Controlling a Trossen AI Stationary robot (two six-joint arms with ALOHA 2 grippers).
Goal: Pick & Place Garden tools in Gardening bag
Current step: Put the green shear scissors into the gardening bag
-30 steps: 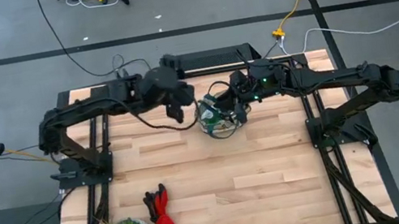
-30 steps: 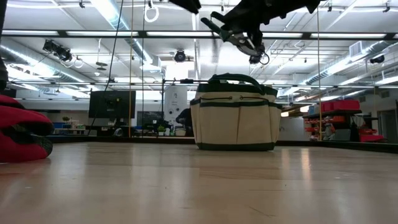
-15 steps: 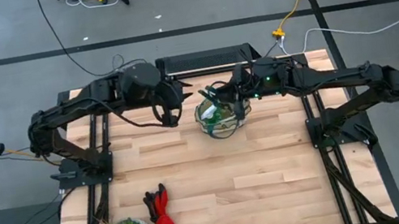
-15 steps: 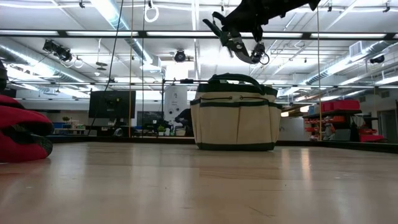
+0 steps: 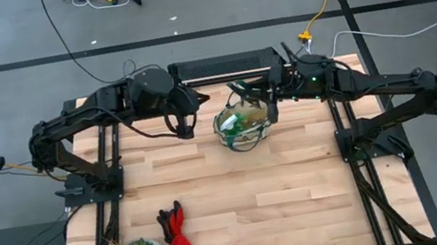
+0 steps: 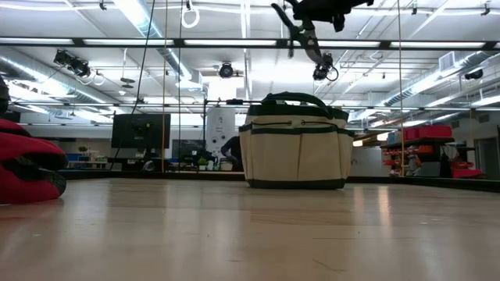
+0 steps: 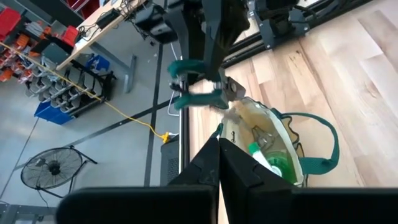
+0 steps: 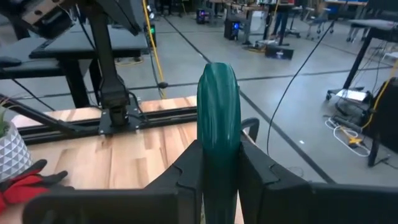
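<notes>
Shears [image 8: 217, 93] sit pinched in the right claw [image 5: 258, 102], with the bag [image 5: 242, 125] just below it. The left claw [image 5: 185, 126], fingers pressed together, hangs beside the bag.

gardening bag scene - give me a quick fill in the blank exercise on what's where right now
1. The right gripper is shut on the green-handled ____.
2. The gardening bag stands on the ____.
3. The red-and-black gloves lie beside the potted ____.
4. The left gripper's fingers are ____.

Missing words: pruning shears; table; plant; shut
</notes>
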